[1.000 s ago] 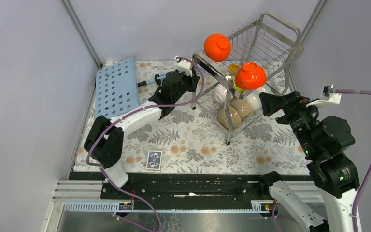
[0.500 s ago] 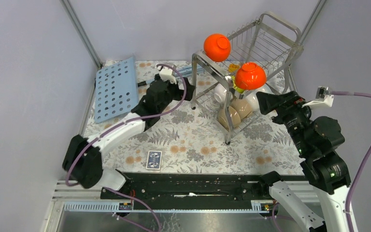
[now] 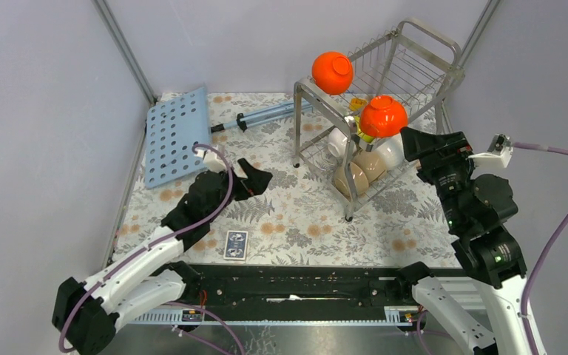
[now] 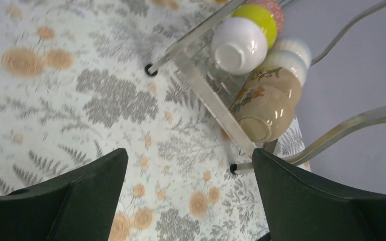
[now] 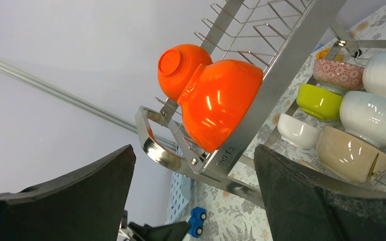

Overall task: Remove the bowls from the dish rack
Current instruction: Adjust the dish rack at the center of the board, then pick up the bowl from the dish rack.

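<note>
A floral-patterned surface [image 3: 296, 222] carries a large steel dish rack [image 3: 325, 103] at its far right, unmoved from a second ago. The left arm [image 3: 148, 255] has pulled back from the rack to the near left. The left fingers [image 3: 255, 180], nearly closed a second ago, are now spread wide and hold nothing. The right arm [image 3: 488, 222] has edged closer to the rack. The right fingers [image 3: 418, 144] gape wide and empty just beside the nearer of two orange bowls [image 3: 383, 116] on the upper tier. A light-blue perforated board [image 3: 176, 137] lies far left. White and tan bowls [image 3: 351, 177] stay in the lower tier. A blue-grey rod [image 3: 262, 116], no longer covered by the arm, lies between board and rack. A small card box [image 3: 236, 245] sits near the front edge.
</note>
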